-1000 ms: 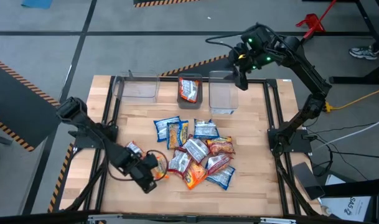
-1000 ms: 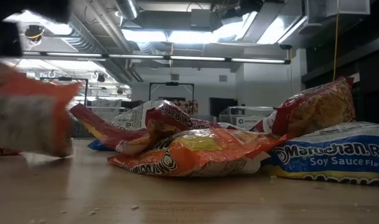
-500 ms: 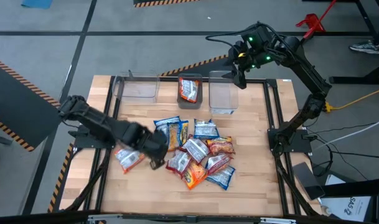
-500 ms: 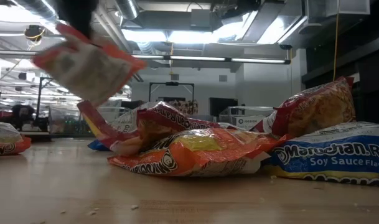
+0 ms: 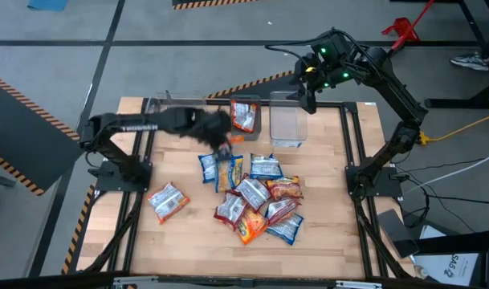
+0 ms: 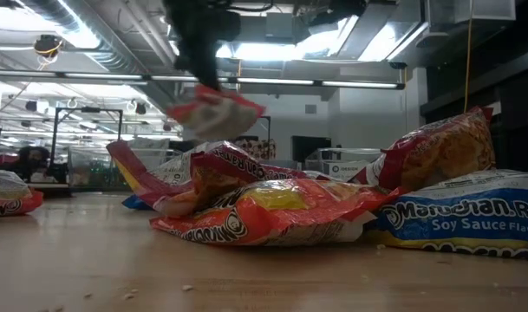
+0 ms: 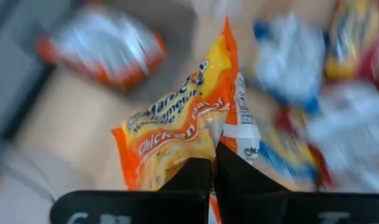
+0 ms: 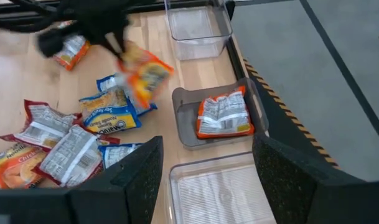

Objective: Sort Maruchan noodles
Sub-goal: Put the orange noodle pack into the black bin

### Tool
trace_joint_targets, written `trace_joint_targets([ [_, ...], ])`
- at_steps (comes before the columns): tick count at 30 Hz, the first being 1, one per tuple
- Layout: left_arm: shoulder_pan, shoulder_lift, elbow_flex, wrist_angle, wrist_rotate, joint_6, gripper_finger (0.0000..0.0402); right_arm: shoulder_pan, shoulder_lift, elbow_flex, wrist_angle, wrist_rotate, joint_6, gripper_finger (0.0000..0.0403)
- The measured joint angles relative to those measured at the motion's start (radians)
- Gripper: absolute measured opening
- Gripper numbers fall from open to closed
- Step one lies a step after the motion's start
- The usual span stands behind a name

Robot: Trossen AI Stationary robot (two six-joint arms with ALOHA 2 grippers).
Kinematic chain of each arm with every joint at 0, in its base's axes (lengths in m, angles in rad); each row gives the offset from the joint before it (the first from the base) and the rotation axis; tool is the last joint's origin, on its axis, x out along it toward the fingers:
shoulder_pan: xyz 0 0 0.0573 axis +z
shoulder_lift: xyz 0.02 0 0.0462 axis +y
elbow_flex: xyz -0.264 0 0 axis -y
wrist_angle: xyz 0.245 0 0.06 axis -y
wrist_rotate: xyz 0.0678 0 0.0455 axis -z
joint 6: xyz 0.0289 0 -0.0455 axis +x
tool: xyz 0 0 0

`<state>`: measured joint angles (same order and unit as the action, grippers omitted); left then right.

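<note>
- Overhead, the wooden desk [image 5: 324,241] carries three bins along its far edge and a loose pile of noodle packets [image 5: 256,197] at its centre.
- Left arm: reaches across the desk; its left end effector [image 5: 222,144] is clamped on an orange chicken packet [image 7: 183,124], held in the air above the pile, just short of the grey middle bin [image 5: 246,128].
- Right arm: raised over the far right corner; the right end effector [image 5: 310,98] stands apart and empty above the clear bin [image 5: 286,124].
- Middle bin: one orange packet [image 8: 225,115] lies inside.
- Lone packet [image 5: 167,201]: lies left of the pile, well apart.
</note>
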<state>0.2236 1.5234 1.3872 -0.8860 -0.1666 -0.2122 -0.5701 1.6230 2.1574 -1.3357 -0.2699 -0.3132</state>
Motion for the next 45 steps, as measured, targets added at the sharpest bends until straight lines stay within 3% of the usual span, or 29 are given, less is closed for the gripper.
trace_joint_targets([
  [8, 0.228, 0.04, 0.002, 0.332, 0.0, 0.203, 0.0, 0.0, 0.0, 0.0, 0.0, 0.001, 0.041, 0.0234],
  [14, 0.259, 0.157, 0.002, 0.506, 0.077, 0.268, 0.0, 0.0, 0.0, 0.0, 0.0, 0.018, 0.055, 0.0234],
  [21, 0.246, 0.277, 0.0, 0.486, 0.079, 0.307, 0.0, 0.0, 0.0, 0.0, 0.0, 0.018, 0.074, 0.0234],
  [38, 0.175, 0.344, 0.0, 0.473, 0.002, 0.114, 0.0, 0.0, 0.0, 0.0, 0.003, 0.017, 0.066, 0.0234],
  [45, 0.173, 0.365, 0.0, 0.465, 0.035, 0.066, 0.0003, 0.0, 0.0, 0.0, 0.003, 0.016, 0.065, 0.0234],
])
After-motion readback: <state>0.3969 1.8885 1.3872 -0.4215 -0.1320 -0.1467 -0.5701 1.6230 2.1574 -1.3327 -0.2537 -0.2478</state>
